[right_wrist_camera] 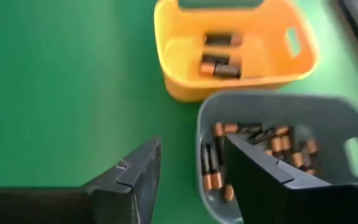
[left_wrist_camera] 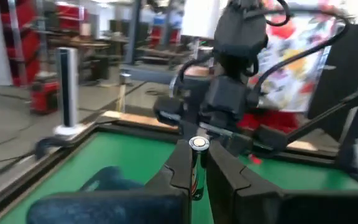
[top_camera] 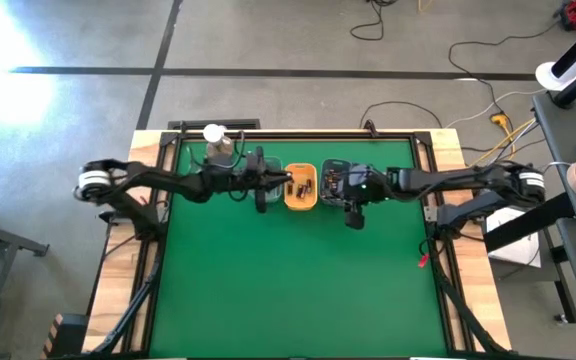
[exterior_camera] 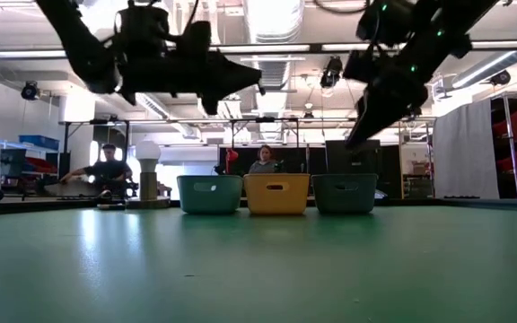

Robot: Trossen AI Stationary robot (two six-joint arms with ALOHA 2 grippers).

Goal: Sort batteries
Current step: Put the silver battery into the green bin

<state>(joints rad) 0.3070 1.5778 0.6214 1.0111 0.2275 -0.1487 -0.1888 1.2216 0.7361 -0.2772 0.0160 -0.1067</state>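
- Holding a single battery (left_wrist_camera: pixel 197 144) end-on between its closed fingers, the left gripper (top_camera: pixel 290 184) sits at the yellow tray's (top_camera: pixel 301 203) left rim in the high view; the left wrist view shows the battery's silvery end cap pinched at the fingertips (left_wrist_camera: pixel 182 163).
- In the low view that gripper (exterior_camera: pixel 240 79) hangs well above the trays, up over the teal tray (exterior_camera: pixel 209 194) and the yellow tray (exterior_camera: pixel 276 194).
- The right gripper (top_camera: pixel 351 210) hovers just right of the yellow tray, over the grey tray (top_camera: pixel 334 180); its jaws stand partly apart with nothing between them, one finger (right_wrist_camera: pixel 132 180) over the green mat (right_wrist_camera: pixel 55 81) and the other finger (right_wrist_camera: pixel 272 180) over the grey tray (right_wrist_camera: pixel 328 112).
- In the low view the right gripper (exterior_camera: pixel 359 135) points down above the grey tray (exterior_camera: pixel 345 194).
- The yellow tray (right_wrist_camera: pixel 185 50) holds a few dark, copper-ended batteries (right_wrist_camera: pixel 219 62) lying on its floor.
- The grey tray, touching the yellow tray on its right, holds many more batteries (right_wrist_camera: pixel 260 146) in a loose heap.
- The teal tray lies left of the yellow tray, mostly hidden under the left arm in the high view.
- A metal post with a white ball (top_camera: pixel 215 140) stands left of and behind the teal tray.
- Beyond the table, two people (exterior_camera: pixel 106 170) sit in the room behind the trays.
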